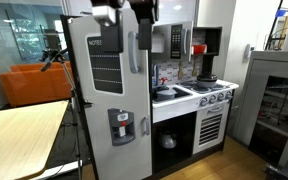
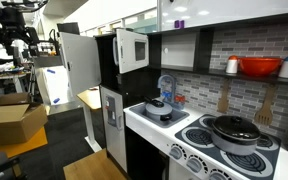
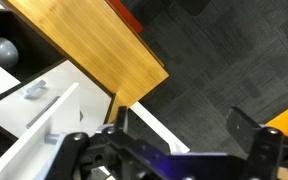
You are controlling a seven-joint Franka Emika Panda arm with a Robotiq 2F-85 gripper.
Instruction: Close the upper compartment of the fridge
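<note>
Wrist view: gripper (image 3: pixel 176 135), wide and empty, hovers past the bench (image 3: pixel 94 50) corner by the open upper compartment (image 2: pixel 77 65) door, which likely needs pushing shut.

You have the fridge (image 2: pixel 111 120) left of the stove (image 2: pixel 194 140). Its upper door (image 2: pixel 79 62) stands swung wide open, free edge well apart from the frame. The white microwave (image 2: pixel 132 48) is just beside the opening. A lidded black pot (image 2: pixel 234 130) sits on the stove, with a red bowl (image 2: pixel 261 67) above it.
</note>
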